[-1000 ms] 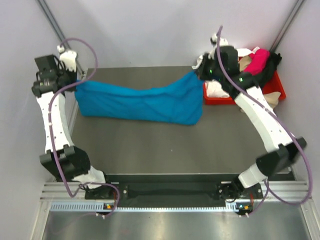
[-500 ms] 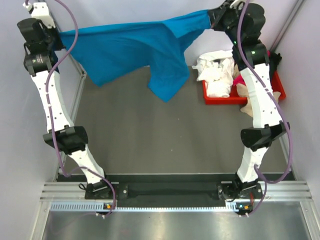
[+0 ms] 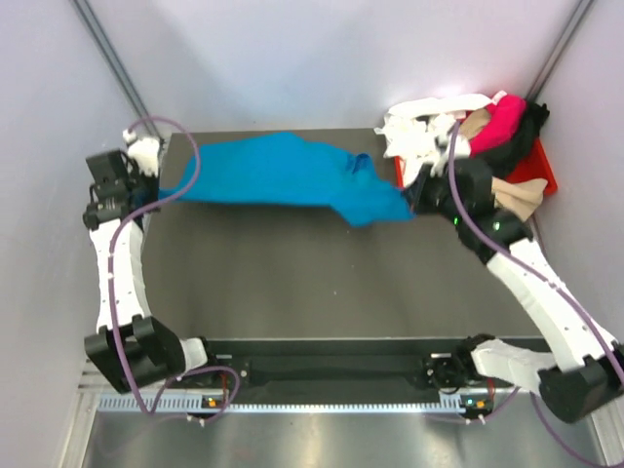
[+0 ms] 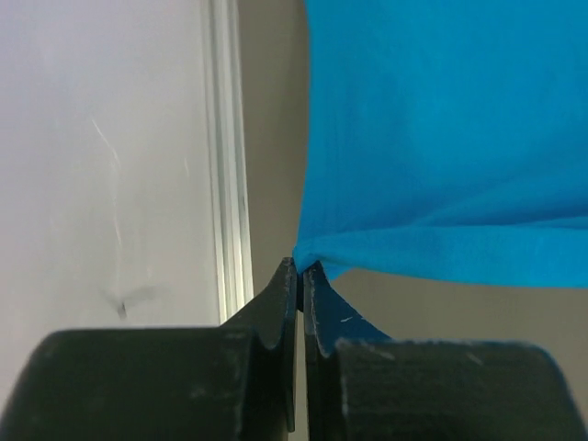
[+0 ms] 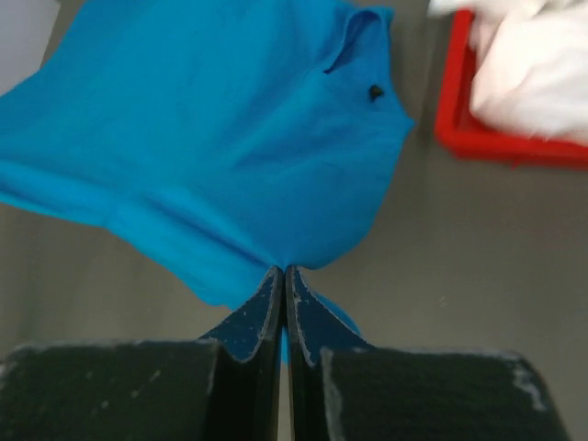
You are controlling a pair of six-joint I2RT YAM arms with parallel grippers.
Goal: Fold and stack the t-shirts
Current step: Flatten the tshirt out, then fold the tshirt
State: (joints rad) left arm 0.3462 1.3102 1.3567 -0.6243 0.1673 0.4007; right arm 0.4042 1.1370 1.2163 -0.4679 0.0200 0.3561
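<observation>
From above, the blue t-shirt [image 3: 283, 174] stretches across the far half of the dark table [image 3: 292, 283]. The left fingers [image 3: 158, 189] grip its left end and the right fingers [image 3: 417, 202] grip its right end. Pale walls close in the table on three sides. At the far right corner a red tray [image 3: 538, 172] holds a heap of shirts: white [image 3: 419, 127], magenta [image 3: 497, 122], black [image 3: 524, 136] and tan [image 3: 517, 200].

In the left wrist view, the left fingers [image 4: 280, 308] are clenched on a corner of the blue t-shirt [image 4: 441, 138], which fans out ahead of them over the table [image 4: 271, 138] beside a metal rail [image 4: 230, 184].

In the right wrist view, the right fingers [image 5: 262, 312] are pinched shut on a fold of the blue t-shirt [image 5: 230, 138], its collar away from them. The red tray [image 5: 459, 129] with the white shirt [image 5: 533, 73] sits at upper right.
</observation>
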